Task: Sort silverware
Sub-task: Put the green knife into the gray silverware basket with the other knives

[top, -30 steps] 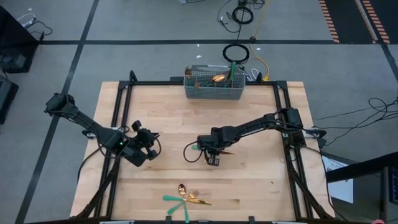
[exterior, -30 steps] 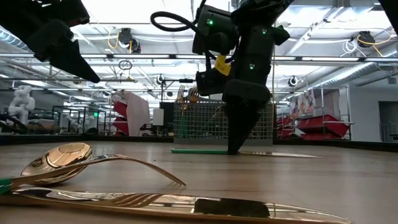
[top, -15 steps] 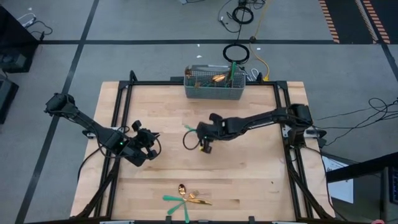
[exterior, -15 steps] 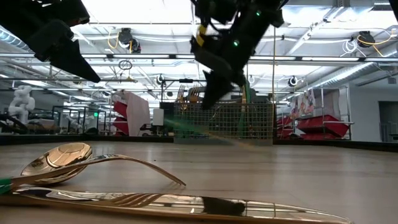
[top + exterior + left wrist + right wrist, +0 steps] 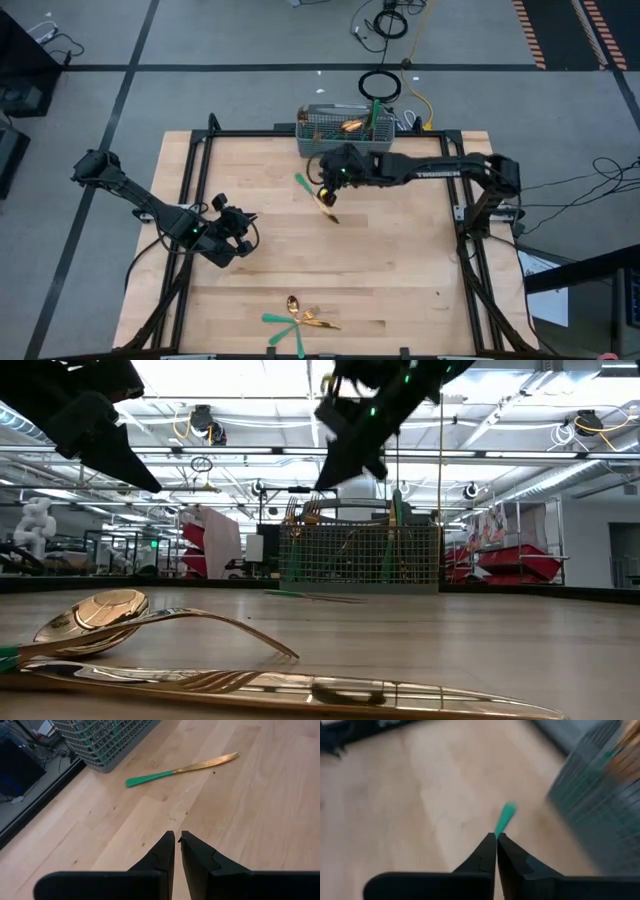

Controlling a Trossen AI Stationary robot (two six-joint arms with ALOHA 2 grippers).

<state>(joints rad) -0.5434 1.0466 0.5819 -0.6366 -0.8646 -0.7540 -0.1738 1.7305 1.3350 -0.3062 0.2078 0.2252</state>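
Nearest, at the table's front edge, a small pile of silverware: a spoon [image 5: 95, 615], a fork [image 5: 215, 628] arched over it and a knife [image 5: 300, 690] in front, gold heads crossing, teal handles fanned out. From above the pile [image 5: 296, 320] sits by itself, well apart from both arms.

Left gripper [image 5: 243, 233] raised over the left-middle of the table [image 5: 400, 280]; its two fingers [image 5: 162, 852] are pressed almost together with only a hairline gap, nothing between them.

Farther back, a lone knife [image 5: 313, 194] with teal handle lies flat on the wood, just in front of the caddy; clear in the left wrist view [image 5: 182, 769], lying at a slant beside the mesh wall.

Right gripper [image 5: 331, 185] is raised above the table over that knife, arm stretched across from the right side. In its wrist view the fingers [image 5: 487, 852] are pinched together, and a teal handle [image 5: 506, 817] shows just past the tips; blurred, but it is lying below, not held.

Farthest, the grey wire-mesh caddy [image 5: 343, 140] at the back edge, with several gold and teal pieces standing in it.
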